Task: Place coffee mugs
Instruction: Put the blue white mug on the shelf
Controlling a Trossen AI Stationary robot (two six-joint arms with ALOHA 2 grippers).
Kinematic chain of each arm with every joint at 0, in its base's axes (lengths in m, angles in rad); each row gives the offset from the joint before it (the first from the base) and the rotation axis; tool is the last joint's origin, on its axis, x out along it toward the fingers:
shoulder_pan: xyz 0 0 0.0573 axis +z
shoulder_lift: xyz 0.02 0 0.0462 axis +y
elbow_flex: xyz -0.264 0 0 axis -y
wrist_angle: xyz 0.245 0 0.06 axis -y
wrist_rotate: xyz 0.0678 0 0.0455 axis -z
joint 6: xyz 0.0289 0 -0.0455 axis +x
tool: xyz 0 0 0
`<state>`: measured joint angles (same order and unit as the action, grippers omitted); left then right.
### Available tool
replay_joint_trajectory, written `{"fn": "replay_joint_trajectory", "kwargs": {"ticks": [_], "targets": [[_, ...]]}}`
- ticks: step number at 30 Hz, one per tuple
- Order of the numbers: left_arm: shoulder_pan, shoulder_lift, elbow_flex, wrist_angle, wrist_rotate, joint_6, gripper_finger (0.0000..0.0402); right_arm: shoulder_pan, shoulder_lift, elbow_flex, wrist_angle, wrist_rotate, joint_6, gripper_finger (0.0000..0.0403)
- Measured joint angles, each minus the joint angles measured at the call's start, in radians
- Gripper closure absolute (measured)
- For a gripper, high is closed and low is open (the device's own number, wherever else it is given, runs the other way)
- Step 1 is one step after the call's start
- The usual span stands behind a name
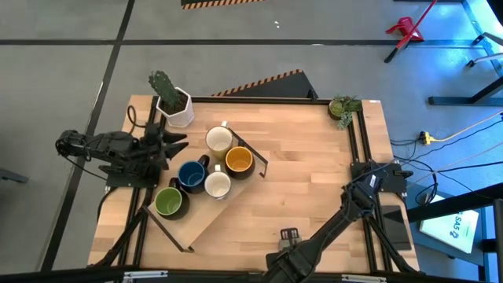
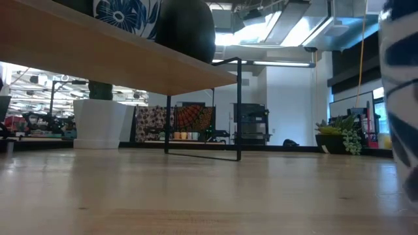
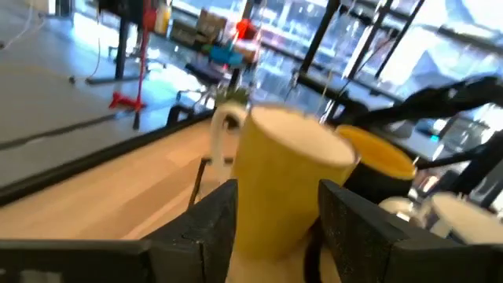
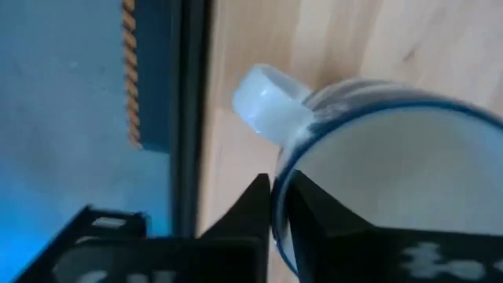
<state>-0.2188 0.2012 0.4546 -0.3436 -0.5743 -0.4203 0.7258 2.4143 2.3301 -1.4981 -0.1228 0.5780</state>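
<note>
Five mugs stand on a slanted wooden rack (image 1: 206,224): cream (image 1: 218,140), yellow-orange (image 1: 238,161), dark blue (image 1: 191,175), white (image 1: 217,185) and green (image 1: 168,202). My left gripper (image 1: 174,145) is open at the rack's left side. It points at the cream mug (image 3: 271,177) and stands apart from it. My right gripper (image 4: 275,208) is at the table's near edge, shut on a white mug with a blue rim (image 4: 393,173). The arm hides that mug in the high view. The low view shows the same mug (image 2: 400,98) at its right edge. My right gripper pinches the white mug's rim (image 4: 284,169) right beside the handle (image 4: 267,106). One finger (image 4: 253,200) is outside the wall and the other (image 4: 318,208) inside. The fingers come from above, pointing down. Whether the mug's base is on the table, I cannot tell.
A white pot with a cactus (image 1: 174,102) stands at the far left corner, just beyond my left gripper. A small green plant (image 1: 343,106) sits at the far right corner. Bare wood (image 1: 314,173) lies right of the rack. A black frame (image 4: 189,118) runs along the table edge beside the held mug.
</note>
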Motion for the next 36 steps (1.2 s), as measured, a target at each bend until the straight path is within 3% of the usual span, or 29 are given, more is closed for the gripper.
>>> {"fn": "replay_joint_trajectory", "kwargs": {"ticks": [6, 13, 23, 27, 31, 36], "targets": [[0.001, 0.000, 0.075, 0.043, 0.017, 0.032, 0.0296, -0.013, 0.002, 0.010, 0.012, 0.024, 0.010, 0.0397], [0.001, 0.000, 0.218, 0.037, 0.169, 0.118, 0.0394, -0.046, -0.013, 0.012, 0.014, 0.096, -0.047, 0.0400], [0.000, 0.067, 0.396, -0.076, 0.317, 0.044, 0.0401, -0.138, -0.132, 0.024, 0.038, 0.199, -0.195, 0.0401], [0.000, 0.107, 0.448, -0.145, 0.349, -0.024, 0.0401, -0.171, -0.164, 0.025, 0.116, 0.176, -0.344, 0.0402], [0.000, 0.150, 0.489, -0.211, 0.384, -0.075, 0.0401, -0.206, -0.169, 0.024, 0.240, 0.074, -0.473, 0.0402], [0.000, 0.167, 0.512, -0.233, 0.386, -0.076, 0.0401, -0.229, -0.197, 0.024, 0.408, 0.069, -0.561, 0.0403]]}}
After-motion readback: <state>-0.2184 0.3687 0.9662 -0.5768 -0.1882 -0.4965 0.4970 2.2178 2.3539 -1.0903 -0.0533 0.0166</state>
